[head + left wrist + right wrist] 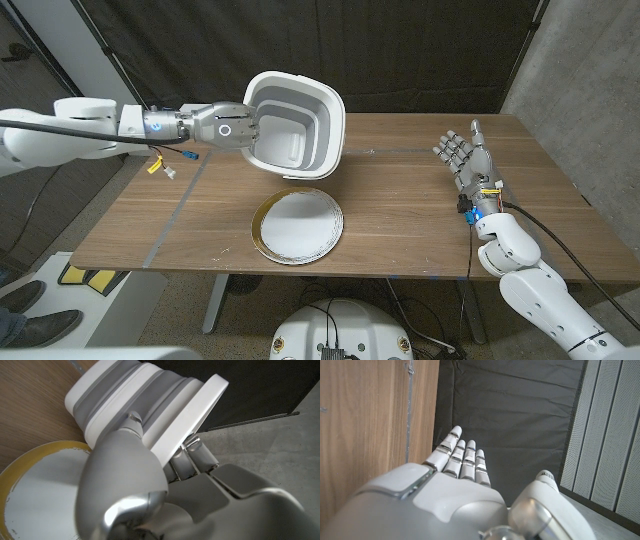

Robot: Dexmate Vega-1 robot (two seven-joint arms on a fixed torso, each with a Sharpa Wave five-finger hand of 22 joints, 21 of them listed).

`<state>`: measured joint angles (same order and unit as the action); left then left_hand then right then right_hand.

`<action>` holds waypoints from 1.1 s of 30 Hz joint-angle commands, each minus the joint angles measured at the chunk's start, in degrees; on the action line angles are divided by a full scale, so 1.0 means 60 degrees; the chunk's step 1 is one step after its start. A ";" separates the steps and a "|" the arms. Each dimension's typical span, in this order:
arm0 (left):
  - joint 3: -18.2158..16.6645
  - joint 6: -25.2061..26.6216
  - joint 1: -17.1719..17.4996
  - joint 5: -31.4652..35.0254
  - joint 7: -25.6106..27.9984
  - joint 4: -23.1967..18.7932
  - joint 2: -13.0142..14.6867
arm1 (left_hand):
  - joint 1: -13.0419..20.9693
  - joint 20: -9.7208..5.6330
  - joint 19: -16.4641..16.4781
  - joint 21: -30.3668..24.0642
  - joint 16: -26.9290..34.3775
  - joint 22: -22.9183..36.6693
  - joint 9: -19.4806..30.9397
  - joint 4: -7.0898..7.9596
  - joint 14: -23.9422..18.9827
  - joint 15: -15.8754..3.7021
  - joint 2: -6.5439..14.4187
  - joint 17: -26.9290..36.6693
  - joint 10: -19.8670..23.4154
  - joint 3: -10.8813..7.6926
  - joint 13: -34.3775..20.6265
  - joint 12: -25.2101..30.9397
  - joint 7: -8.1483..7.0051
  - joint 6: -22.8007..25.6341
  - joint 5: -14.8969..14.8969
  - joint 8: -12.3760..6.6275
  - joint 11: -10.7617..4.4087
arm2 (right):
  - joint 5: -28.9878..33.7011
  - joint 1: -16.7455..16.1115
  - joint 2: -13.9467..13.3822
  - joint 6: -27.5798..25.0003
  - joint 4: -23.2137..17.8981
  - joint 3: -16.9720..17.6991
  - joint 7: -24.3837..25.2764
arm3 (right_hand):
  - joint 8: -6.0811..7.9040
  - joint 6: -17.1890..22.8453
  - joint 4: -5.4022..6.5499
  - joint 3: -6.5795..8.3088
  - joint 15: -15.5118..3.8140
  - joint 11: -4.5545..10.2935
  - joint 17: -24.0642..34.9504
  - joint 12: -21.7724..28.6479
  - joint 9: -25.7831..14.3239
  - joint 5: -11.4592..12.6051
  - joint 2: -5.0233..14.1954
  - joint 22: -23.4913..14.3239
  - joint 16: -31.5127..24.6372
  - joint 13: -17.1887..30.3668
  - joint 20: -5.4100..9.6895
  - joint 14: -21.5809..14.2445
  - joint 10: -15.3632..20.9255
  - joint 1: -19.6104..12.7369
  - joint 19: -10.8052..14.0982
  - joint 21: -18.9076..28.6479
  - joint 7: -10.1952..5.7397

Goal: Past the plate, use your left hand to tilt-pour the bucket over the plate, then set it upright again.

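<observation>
Head view — left hand [228, 128] grips tilted bucket [295, 125] rim, above plate [297, 227]

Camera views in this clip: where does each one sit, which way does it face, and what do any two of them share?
Head view: fixed on the robot's head, looking down at the wooden table; both arms show, the left hand gripping the tilted bucket above the plate, the right hand open.
Left wrist view: on the left wrist, looking along the left hand at the bucket and plate.
Right wrist view: on the right wrist, along the right hand toward a dark curtain.
Shared: head and left wrist views both show bucket and plate.
</observation>
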<state>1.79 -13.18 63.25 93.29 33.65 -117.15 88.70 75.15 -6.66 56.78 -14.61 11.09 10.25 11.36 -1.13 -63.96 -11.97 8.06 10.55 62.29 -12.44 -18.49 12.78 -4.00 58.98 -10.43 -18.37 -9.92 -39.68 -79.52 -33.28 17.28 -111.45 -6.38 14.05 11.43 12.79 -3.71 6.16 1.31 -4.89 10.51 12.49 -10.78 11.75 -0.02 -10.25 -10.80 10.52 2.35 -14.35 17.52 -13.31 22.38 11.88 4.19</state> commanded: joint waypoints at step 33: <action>0.3016 -0.5821 -0.6032 -0.1424 -0.4375 -0.1317 -0.1567 | -0.0086 -0.0116 -0.0900 0.0350 -0.0114 0.0053 -0.0008 0.0131 0.0660 -0.0128 -0.0052 0.0041 -0.0372 -0.0100 -0.0108 -0.0182 -0.0277 0.0384 -0.0146 0.0009 -0.0100 | -0.0317 0.0424 0.0519 0.1088 0.1139 -0.0280 -0.0697 | -0.0018 0.0091 -0.0019 -0.0036 0.0007 0.0040 0.0022 -0.0014 -0.0021 0.0070 0.0107 -0.0045 0.0001 0.0026 0.0181 -0.0094 0.0100 0.0005 0.0103 -0.0043 0.0000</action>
<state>11.65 -37.33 40.27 85.21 16.41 -123.66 85.73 74.85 -7.17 51.76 -12.83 10.54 10.29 11.03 -0.69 -60.45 -10.14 7.75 10.51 60.22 -12.85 -18.95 11.51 -5.64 60.18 -11.08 -17.80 -10.56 -40.45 -77.83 -31.59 20.72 -107.60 -7.54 12.02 11.43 12.78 -3.71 6.17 1.31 -4.58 10.51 12.50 -10.78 11.75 0.20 -10.25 -10.80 10.52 2.35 -14.35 17.83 -13.09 22.37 11.65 4.19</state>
